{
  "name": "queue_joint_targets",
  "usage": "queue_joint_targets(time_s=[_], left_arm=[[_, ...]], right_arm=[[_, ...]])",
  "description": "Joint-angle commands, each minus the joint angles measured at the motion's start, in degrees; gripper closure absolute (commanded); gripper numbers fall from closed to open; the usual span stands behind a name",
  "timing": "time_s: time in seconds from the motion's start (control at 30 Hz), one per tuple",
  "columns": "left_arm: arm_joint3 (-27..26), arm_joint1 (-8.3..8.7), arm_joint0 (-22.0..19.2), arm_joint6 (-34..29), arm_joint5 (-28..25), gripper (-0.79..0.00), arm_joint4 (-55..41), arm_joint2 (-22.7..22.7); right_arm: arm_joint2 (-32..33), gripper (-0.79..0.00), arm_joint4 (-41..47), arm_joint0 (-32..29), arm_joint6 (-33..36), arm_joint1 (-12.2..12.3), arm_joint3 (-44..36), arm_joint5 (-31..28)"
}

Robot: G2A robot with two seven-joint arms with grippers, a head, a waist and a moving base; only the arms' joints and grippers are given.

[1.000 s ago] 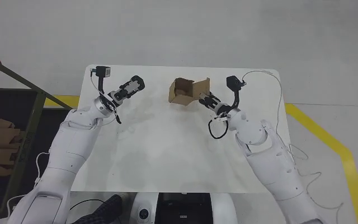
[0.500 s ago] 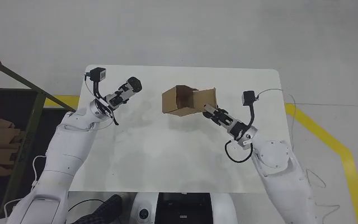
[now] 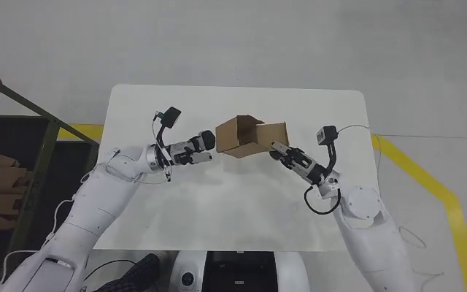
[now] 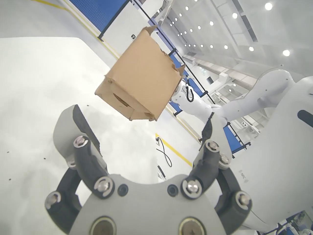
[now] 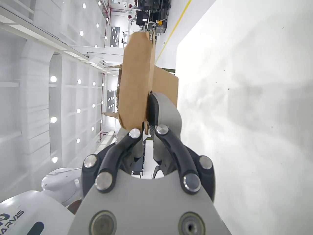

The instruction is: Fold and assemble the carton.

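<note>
The table (image 3: 241, 219) is a white, matte rectangular top with rounded corners, its long sides running across in front of the robot. It stands on a pale grey floor (image 3: 233, 44), and a yellow floor line (image 3: 416, 171) passes just beside its right end. In the left wrist view one rounded corner of the table (image 4: 36, 74) meets the floor behind it. A few tiny dark specks (image 5: 228, 89) lie scattered on the white surface, well apart from one another, with more specks (image 4: 44, 158) seen from the right wrist.
</note>
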Motion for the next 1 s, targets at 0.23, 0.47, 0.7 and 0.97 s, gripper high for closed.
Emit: queue_joint_targets(time_s=[0.23,0.47,0.7,0.97], left_arm=[[-3.9,0.1,-0.72,1.49,0.0,-0.785,2.94,-2.05],[-10.15,-1.0,2.51,16.61,0.0,-0.785,21.21,-8.83],[-10.15,-1.0,2.51,16.61,0.0,-0.785,21.21,-8.83],[-10.15,-1.0,2.51,16.61,0.0,-0.785,21.21,-8.83]], right_arm=[[0.46,0.0,3.14,0.96,1.09,0.08,2.35,-2.03],[0.48,0.0,6.47,1.92,3.08,0.1,3.93,-2.33],[0.48,0.0,6.47,1.92,3.08,0.1,3.93,-2.33],[1.33,0.0,10.23,3.34,4.84,0.18,5.4,-0.55]])
